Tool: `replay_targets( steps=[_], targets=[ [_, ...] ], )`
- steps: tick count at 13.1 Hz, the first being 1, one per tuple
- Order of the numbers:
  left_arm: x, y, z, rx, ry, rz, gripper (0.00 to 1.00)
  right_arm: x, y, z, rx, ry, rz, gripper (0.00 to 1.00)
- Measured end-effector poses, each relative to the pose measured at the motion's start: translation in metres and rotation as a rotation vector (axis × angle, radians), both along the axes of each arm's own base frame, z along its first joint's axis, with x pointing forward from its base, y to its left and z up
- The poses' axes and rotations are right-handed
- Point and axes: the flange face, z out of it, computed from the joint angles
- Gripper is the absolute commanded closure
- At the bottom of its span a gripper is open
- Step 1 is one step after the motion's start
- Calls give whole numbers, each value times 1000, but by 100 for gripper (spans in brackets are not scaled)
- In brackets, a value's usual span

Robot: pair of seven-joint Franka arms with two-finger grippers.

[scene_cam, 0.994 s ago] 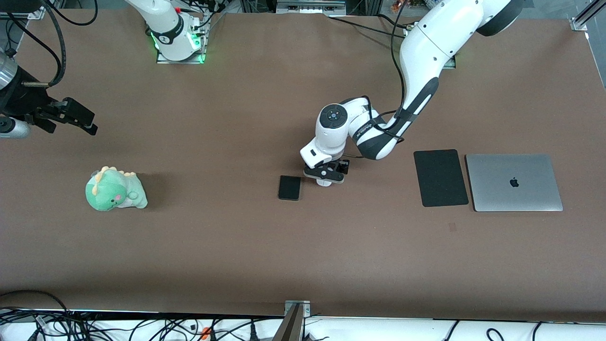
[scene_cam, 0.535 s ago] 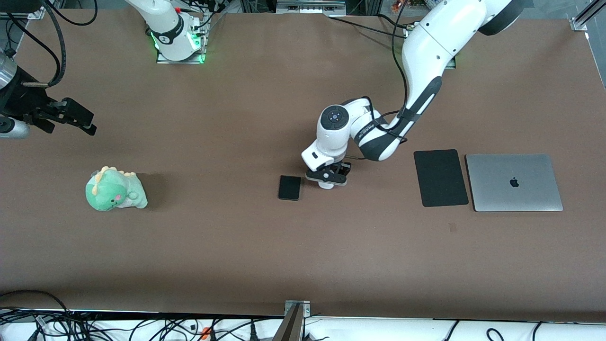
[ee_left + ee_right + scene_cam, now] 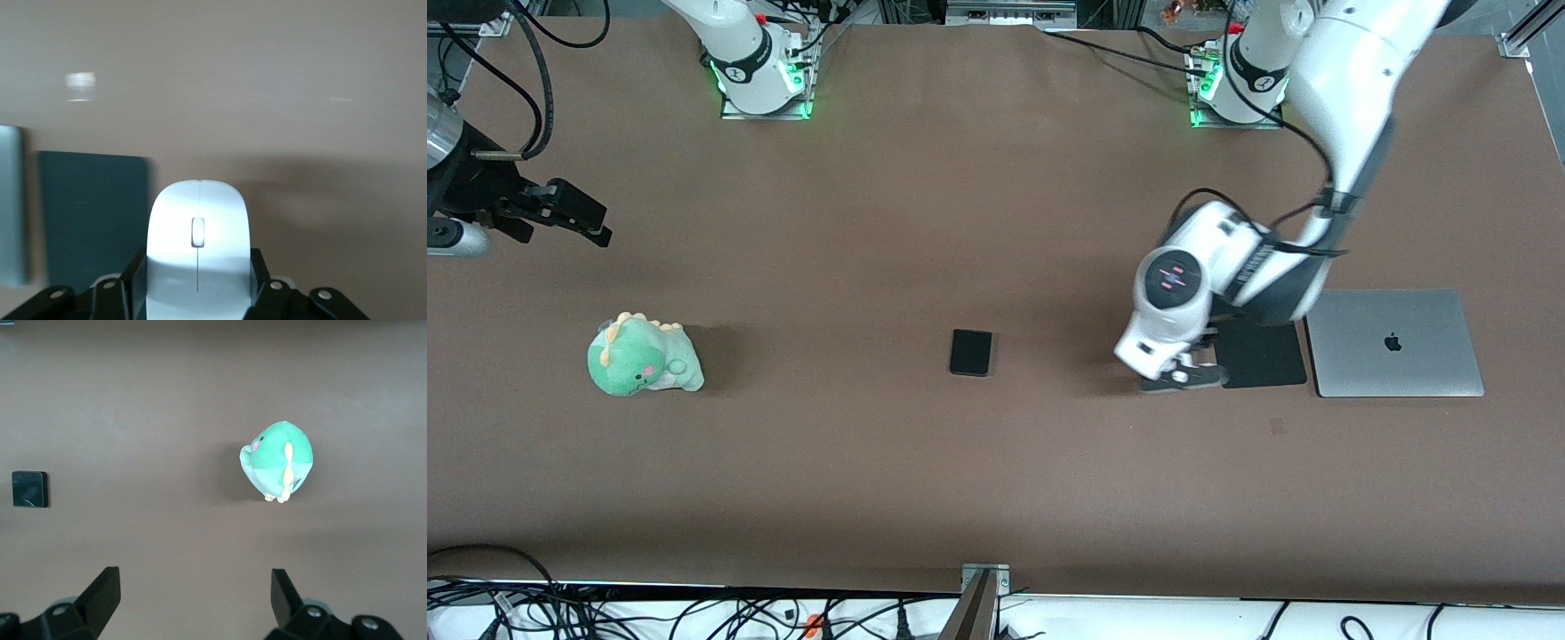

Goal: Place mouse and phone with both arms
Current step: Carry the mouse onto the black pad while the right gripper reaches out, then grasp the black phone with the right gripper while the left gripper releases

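Note:
My left gripper is shut on the white mouse, its black fingers pressed against both of the mouse's sides. It holds the mouse over the bare table, just beside the black mouse pad on the pad's phone side. Only a white bit of the mouse shows in the front view. The black phone lies flat mid-table and also shows in the right wrist view. My right gripper is open and empty, up in the air at the right arm's end, and waits.
A silver laptop lies closed beside the mouse pad toward the left arm's end. A green plush dinosaur sits at the right arm's end and also shows in the right wrist view.
My left gripper has moved with the mouse from beside the phone to the mouse pad's edge. The phone has stayed put. The right arm has barely moved.

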Motion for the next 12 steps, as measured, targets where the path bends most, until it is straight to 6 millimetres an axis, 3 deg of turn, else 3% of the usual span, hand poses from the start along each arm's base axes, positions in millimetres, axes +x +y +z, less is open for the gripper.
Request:
replay_targets(
  steps=[3, 5, 8, 10, 11, 12],
  targets=[
    [16, 96, -2, -12, 119, -46, 60, 1, 9, -11, -11, 29, 20, 0],
    [13, 137, -12, -68, 180, -44, 63, 9, 12, -45, -21, 115, 40, 0],
    [-5, 160, -41, -141, 159, -63, 58, 24, 22, -93, 1, 203, 49, 0],
    [-27, 173, -67, -203, 80, -75, 54, 35, 47, -112, 45, 190, 60, 0],
    [-40, 178, -79, -227, 54, -76, 48, 40, 67, -123, 49, 177, 52, 0],
    [-50, 182, -89, -244, 42, -76, 8, 44, 92, -137, 48, 163, 27, 0]
  ],
)
